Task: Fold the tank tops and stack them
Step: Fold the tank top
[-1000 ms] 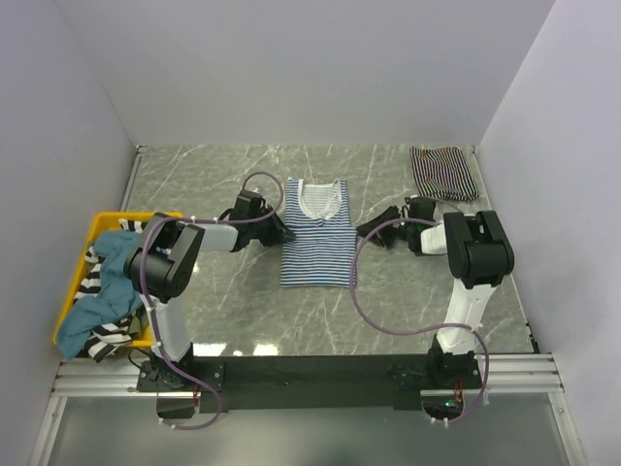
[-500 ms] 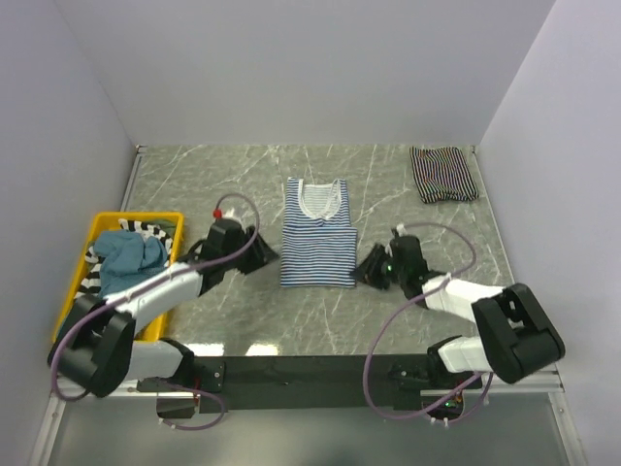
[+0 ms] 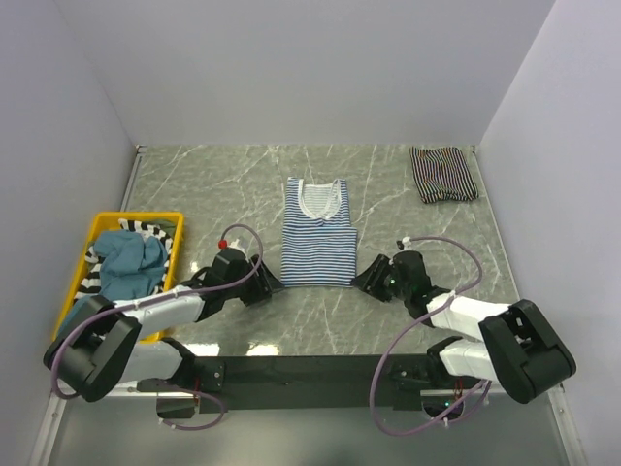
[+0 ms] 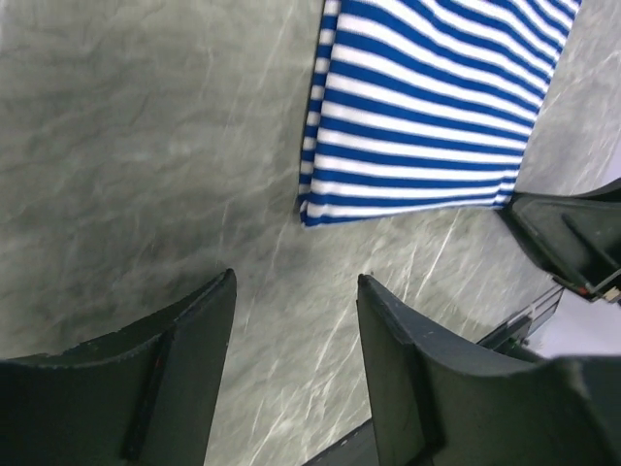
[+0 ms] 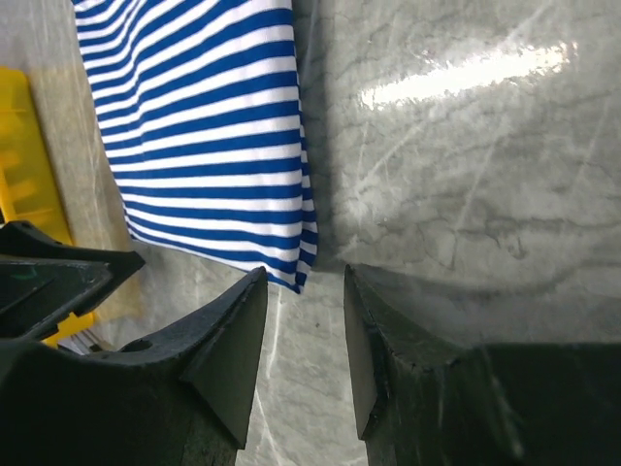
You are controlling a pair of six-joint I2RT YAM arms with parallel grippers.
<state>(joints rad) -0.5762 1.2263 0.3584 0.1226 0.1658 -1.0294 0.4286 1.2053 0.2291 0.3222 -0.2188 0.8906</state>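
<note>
Plain pale walls [image 3: 291,68] enclose a grey marbled worktop [image 3: 194,184]. One yellow bin [image 3: 97,221] of heaped garments sits at its left edge. Two tops lie out: the blue-and-white tank top [image 3: 315,248] flat at centre and the dark-striped tank top [image 3: 443,173] folded in the far right corner. The left end effector [image 4: 296,291] and the right end effector [image 5: 303,277], both spread and empty, flank the blue top's near hem.

Pale walls [image 3: 291,68] enclose a grey marbled tabletop [image 3: 194,184], lit seemingly from above.

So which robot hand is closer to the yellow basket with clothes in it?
The left one. The left gripper sits between the yellow basket and the blue-striped tank top, by its near left corner. The right gripper is past the top, by its near right corner.
</note>
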